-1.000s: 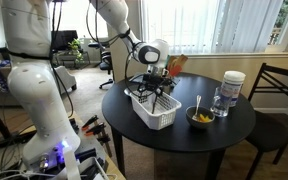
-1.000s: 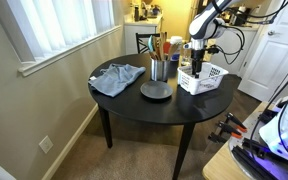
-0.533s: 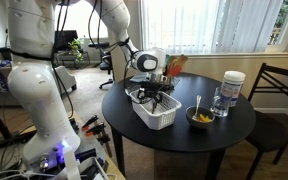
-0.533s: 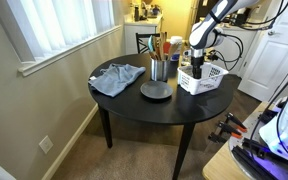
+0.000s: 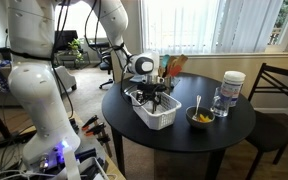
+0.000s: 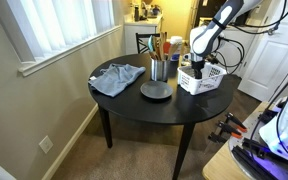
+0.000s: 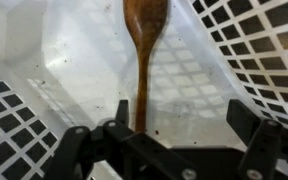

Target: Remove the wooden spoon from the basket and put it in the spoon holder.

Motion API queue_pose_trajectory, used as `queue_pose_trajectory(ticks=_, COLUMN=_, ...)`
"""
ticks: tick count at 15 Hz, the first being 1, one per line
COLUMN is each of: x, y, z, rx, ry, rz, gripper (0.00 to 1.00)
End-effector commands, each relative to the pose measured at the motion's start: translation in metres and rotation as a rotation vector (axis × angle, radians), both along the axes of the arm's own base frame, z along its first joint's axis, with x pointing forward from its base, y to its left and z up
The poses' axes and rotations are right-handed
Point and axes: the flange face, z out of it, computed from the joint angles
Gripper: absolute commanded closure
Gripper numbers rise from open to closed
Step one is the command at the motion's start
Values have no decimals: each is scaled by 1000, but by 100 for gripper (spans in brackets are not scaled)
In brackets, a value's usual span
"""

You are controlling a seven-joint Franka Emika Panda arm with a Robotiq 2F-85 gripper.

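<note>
The wooden spoon (image 7: 144, 55) lies on the floor of the white mesh basket (image 7: 254, 50), bowl end away from me, its thin handle running toward the jaws. My gripper (image 7: 184, 125) is open and low inside the basket. The handle sits just inside the left finger (image 7: 119, 115), with the right finger (image 7: 246, 125) far off it. In both exterior views the gripper (image 5: 154, 90) (image 6: 197, 66) reaches down into the basket (image 5: 156, 112) (image 6: 208, 80). The spoon holder (image 5: 164, 85) (image 6: 159, 68), with brown utensils fanning out, stands just beyond the basket.
A small dark grey bowl (image 5: 199, 118) with a pale utensil, a clear glass (image 5: 220, 102) and a white-lidded jar (image 5: 233, 87) stand on the round black table (image 5: 184, 135). A grey cloth (image 6: 117, 78) and a dark plate (image 6: 156, 91) lie near the holder. A chair (image 5: 279, 95) stands by the table.
The gripper has sunk lower into the basket and shifted slightly toward the spoon, jaws still open. Nothing else has moved.
</note>
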Motion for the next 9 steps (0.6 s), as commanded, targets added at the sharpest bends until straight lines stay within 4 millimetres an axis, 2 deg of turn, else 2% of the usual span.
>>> queue_pose_trajectory(ticks=1, x=-1, y=2, z=-7, rx=-15, ry=-20, rz=-18, gripper=0)
queue_pose_trajectory(ticks=8, x=10, y=-4, z=-29, rx=-6, ry=-25, rz=-33, gripper=0)
queue_pose_trajectory(ticks=9, x=11, y=-5, z=-29, rx=-3, ry=-27, rz=-34, gripper=15)
